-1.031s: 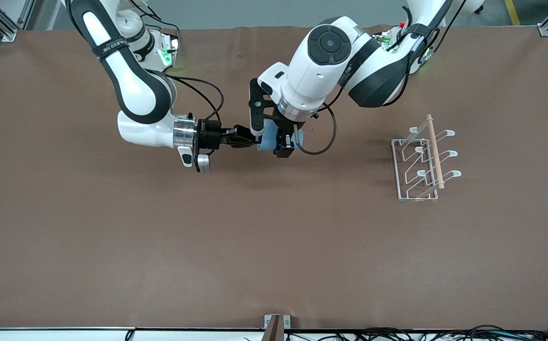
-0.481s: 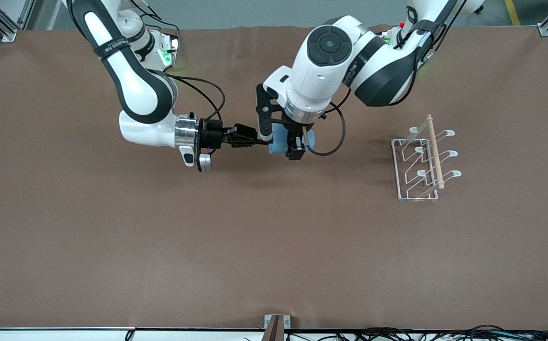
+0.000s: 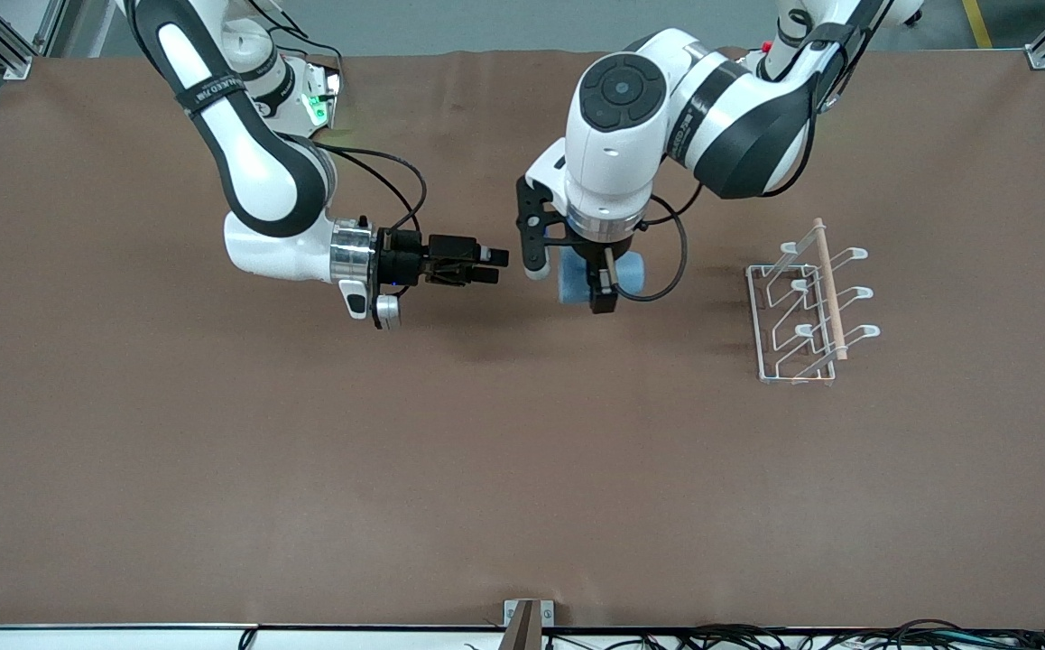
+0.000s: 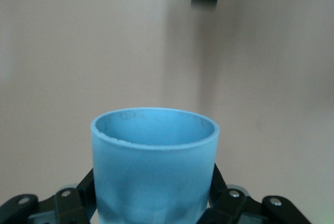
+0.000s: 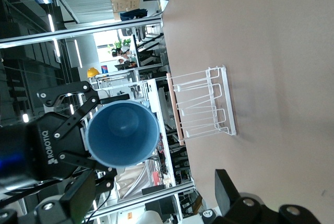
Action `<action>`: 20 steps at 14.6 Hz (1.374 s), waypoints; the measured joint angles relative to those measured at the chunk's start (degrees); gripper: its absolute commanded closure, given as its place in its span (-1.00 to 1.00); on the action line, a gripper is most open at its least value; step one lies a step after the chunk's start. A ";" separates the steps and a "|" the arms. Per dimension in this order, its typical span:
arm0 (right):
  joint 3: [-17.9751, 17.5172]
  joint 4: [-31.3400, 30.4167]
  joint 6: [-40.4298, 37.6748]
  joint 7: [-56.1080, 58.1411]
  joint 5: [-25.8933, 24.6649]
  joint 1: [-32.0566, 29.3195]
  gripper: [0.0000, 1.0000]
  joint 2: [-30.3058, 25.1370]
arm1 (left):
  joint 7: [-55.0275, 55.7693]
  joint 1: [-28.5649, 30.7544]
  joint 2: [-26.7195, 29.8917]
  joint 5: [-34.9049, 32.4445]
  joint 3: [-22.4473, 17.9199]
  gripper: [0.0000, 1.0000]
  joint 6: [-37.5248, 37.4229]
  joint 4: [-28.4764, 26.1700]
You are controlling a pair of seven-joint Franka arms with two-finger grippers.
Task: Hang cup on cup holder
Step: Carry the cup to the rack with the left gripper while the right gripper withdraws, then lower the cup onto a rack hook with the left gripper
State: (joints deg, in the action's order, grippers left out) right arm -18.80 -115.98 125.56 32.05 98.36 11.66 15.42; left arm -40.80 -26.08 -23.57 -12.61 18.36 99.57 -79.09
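Note:
The light-blue cup (image 3: 631, 271) lies sideways in my left gripper (image 3: 602, 291), which is shut on it above the table's middle. In the left wrist view the cup (image 4: 155, 161) fills the space between the fingers (image 4: 223, 190), its open mouth facing away. My right gripper (image 3: 491, 257) is open and empty, a short way from the cup toward the right arm's end. The right wrist view shows the cup's mouth (image 5: 122, 130) and the white wire cup holder (image 5: 201, 104). The cup holder (image 3: 807, 311) stands on the table toward the left arm's end, its wooden rod (image 3: 829, 289) on top.
A brown mat (image 3: 486, 469) covers the table. A small bracket (image 3: 527, 618) sits at the table edge nearest the front camera. Cables (image 3: 757, 636) lie along that edge.
My left gripper has carried the cup away from the right gripper toward the cup holder. The right gripper, whose fingers reached the cup before, now stands apart from it and has hardly moved.

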 measured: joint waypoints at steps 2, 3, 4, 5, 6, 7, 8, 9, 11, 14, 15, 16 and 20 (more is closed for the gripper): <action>0.39 0.01 2.50 0.04 -1.65 -0.87 -1.00 -0.30 | -1.00 -0.01 0.57 -6.09 0.06 0.99 -4.61 -0.01; 0.69 0.03 3.23 0.01 -5.07 -1.97 -1.00 -0.46 | -2.49 -0.03 0.84 -9.90 0.09 1.00 -7.33 -0.05; 0.97 0.14 3.46 -0.17 -9.87 -3.78 -1.00 -0.59 | -4.00 -0.03 0.97 -13.93 0.11 1.00 -10.14 -0.11; 1.15 0.46 3.44 -0.74 -15.69 -6.28 -1.00 -0.67 | -5.05 -0.01 0.98 -17.10 0.11 1.00 -12.97 -0.28; 1.35 1.01 3.10 -1.67 -21.95 -8.71 -1.00 -0.72 | -5.48 0.01 0.98 -19.13 0.02 1.00 -15.35 -0.69; 1.67 1.67 2.85 -3.11 -28.87 -10.61 -1.00 -0.83 | -5.79 0.05 0.95 -21.16 -0.13 1.00 -17.17 -1.53; 2.51 2.38 2.88 -5.30 -36.17 -11.66 -1.00 -1.16 | -6.19 0.12 0.90 -24.20 -0.23 1.00 -18.19 -3.01; 3.96 2.97 2.94 -7.82 -43.41 -11.98 -1.00 -1.74 | -6.44 0.18 0.79 -27.30 -0.27 1.00 -18.84 -5.03; 7.28 3.69 2.97 -13.13 -57.97 -12.08 -1.00 -3.60 | -6.40 0.25 0.42 -31.70 -0.45 1.00 -19.20 -9.38; 11.49 3.81 2.87 -22.23 -78.89 -12.18 -1.00 -6.71 | -6.37 1.43 -0.56 -37.72 -0.68 1.00 -19.35 -13.35; 12.64 3.79 2.85 -25.14 -84.89 -12.22 -1.00 -7.41 | -6.35 2.05 -1.07 -39.61 -0.71 1.00 -19.37 -14.61; 13.67 3.79 2.82 -27.70 -89.77 -12.25 -1.00 -7.92 | -6.25 2.75 -1.55 -41.46 -0.75 1.00 -19.37 -15.82; 17.19 5.92 -1.38 -32.54 -102.52 -12.30 -1.00 -10.74 | -5.53 5.73 -2.47 -47.23 -0.81 1.00 -19.37 -19.57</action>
State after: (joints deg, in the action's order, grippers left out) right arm -1.61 -110.06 124.19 -0.49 -4.16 -0.63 4.68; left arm -46.33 -20.35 -26.04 -59.84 17.54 80.20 -98.67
